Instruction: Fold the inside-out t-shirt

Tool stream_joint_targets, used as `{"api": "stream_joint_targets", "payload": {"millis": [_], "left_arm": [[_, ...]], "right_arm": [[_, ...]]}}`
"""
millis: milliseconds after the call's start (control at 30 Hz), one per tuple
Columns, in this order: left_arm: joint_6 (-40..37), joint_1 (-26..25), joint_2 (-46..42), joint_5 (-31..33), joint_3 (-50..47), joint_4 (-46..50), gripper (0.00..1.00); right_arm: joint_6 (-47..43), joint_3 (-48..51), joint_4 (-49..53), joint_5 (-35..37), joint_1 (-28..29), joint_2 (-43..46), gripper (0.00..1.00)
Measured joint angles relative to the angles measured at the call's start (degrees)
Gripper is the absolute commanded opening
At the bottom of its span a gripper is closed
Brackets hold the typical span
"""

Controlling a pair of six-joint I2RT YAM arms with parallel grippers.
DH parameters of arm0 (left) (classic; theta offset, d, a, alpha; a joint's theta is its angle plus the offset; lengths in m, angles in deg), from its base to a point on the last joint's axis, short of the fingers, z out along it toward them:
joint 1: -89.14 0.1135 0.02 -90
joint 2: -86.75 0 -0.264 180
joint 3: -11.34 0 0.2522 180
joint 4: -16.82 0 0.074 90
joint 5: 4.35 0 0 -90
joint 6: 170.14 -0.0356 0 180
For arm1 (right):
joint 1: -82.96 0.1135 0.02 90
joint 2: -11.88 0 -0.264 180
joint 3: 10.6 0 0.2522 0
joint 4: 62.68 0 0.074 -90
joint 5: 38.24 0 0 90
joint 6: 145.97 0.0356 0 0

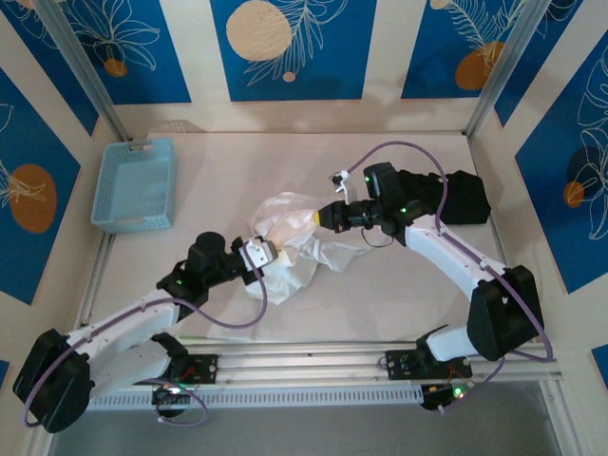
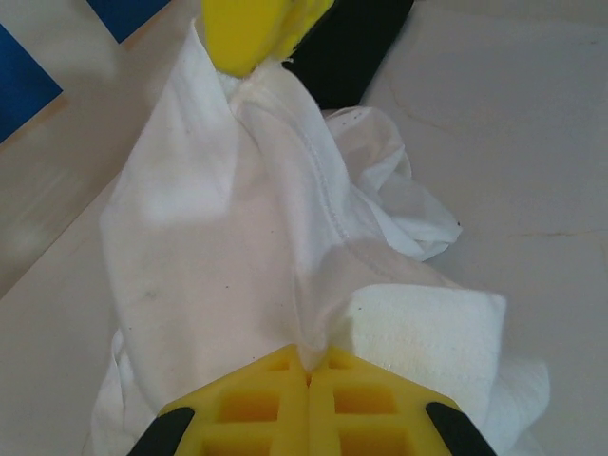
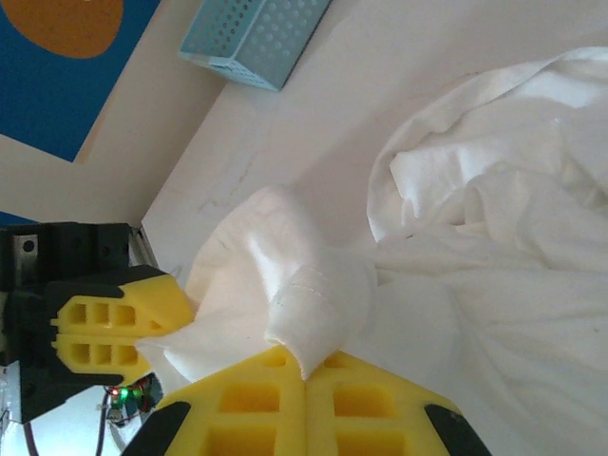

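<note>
I see the L gripper (image 1: 258, 255) clamped tight on the shirt (image 1: 296, 249), approx mid-table. Just past it the R gripper (image 1: 320, 217) pinches another fold (a seam shows there), cloth stretched between both. The rest lies crumpled on the table (image 1: 380, 294). Basket (image 1: 135, 185) far left, black garment (image 1: 467, 197) far right.

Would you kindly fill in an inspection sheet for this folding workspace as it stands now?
Surface: pale table, no spills seen.
Job's things: white t-shirt, bunched mid-table, not yet folded.
Clutter: blue basket at far left; black garment at far right.
Grippers: left pincer and right pincer, each shut on the t-shirt.
Cables: purple cable looping along each arm.
Surroundings: blue patterned panels, metal posts.
</note>
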State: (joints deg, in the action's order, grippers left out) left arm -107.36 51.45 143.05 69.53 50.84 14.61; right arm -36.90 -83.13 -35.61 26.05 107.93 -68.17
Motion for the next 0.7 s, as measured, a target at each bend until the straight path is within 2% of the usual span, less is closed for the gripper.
{"api": "stream_joint_targets", "payload": {"millis": [700], "left_arm": [[6.2, 0.0, -7.3, -2.7, -2.8, -1.7, 0.02]], "right_arm": [[-4.8, -1.6, 5.6, 2.8, 0.0, 1.1, 0.00]]}}
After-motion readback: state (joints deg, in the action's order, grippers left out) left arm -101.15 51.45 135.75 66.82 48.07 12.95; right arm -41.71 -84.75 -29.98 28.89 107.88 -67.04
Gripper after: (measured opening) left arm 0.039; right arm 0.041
